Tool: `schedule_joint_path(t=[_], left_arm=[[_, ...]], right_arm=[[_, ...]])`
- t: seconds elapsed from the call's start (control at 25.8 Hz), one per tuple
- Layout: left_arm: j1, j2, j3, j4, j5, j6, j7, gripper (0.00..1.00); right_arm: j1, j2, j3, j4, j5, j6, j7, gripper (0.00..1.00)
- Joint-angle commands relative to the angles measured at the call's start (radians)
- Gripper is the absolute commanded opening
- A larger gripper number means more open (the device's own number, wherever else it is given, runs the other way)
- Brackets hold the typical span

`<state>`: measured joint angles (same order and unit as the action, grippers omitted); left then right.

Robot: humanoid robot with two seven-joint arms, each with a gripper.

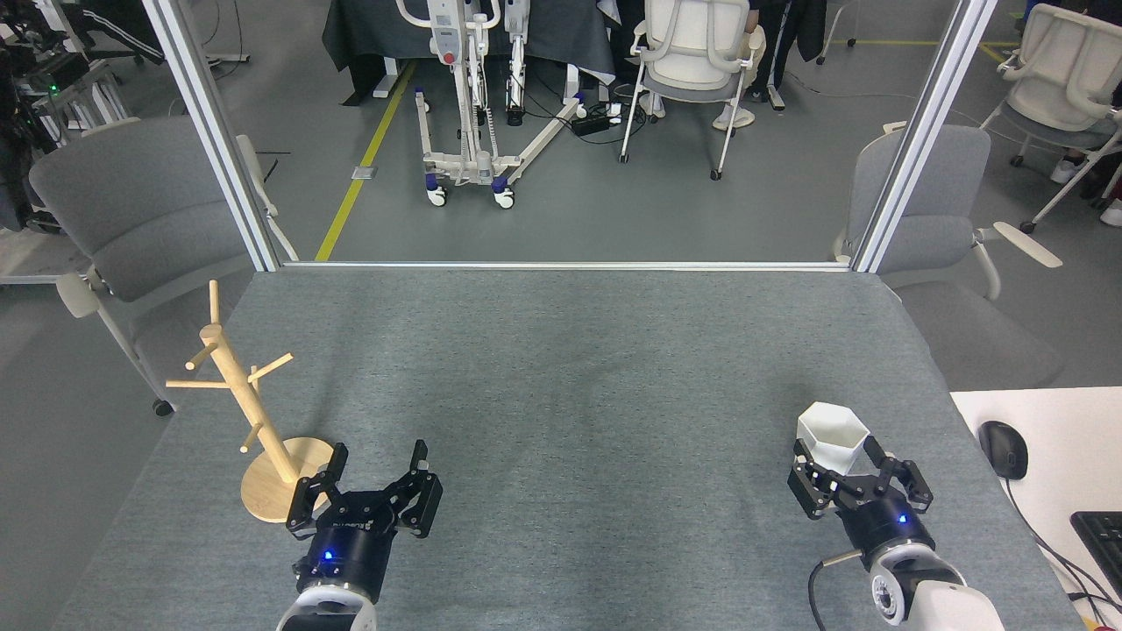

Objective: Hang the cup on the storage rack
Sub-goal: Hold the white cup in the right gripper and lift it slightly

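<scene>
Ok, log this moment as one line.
phase: reaching for cup | right gripper: open around cup | left gripper: open, idle beside storage rack | pegs: empty | cup: upright on table

A robotics lab is shown. A framed grey surface [561, 368] is ringed by office chairs [697, 53] and a wheeled hoist [473, 96].

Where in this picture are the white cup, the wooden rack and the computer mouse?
cup [833, 434]: head view, on its white inner wall.
rack [235, 383]: head view, on its upright post.
mouse [1004, 449]: head view, on its black back.
</scene>
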<state>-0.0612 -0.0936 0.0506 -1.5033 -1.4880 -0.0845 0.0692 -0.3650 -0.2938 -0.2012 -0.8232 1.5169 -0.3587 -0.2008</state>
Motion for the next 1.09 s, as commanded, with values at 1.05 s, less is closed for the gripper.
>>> schedule_joint_path(t=[1.05], left_arm=[[0.008, -0.002, 0.0, 0.002, 0.0, 0.005, 0.0, 1.0]], right_arm=[[-0.011, -0.013, -0.007, 0.015, 0.0, 0.0, -0.006, 1.0]])
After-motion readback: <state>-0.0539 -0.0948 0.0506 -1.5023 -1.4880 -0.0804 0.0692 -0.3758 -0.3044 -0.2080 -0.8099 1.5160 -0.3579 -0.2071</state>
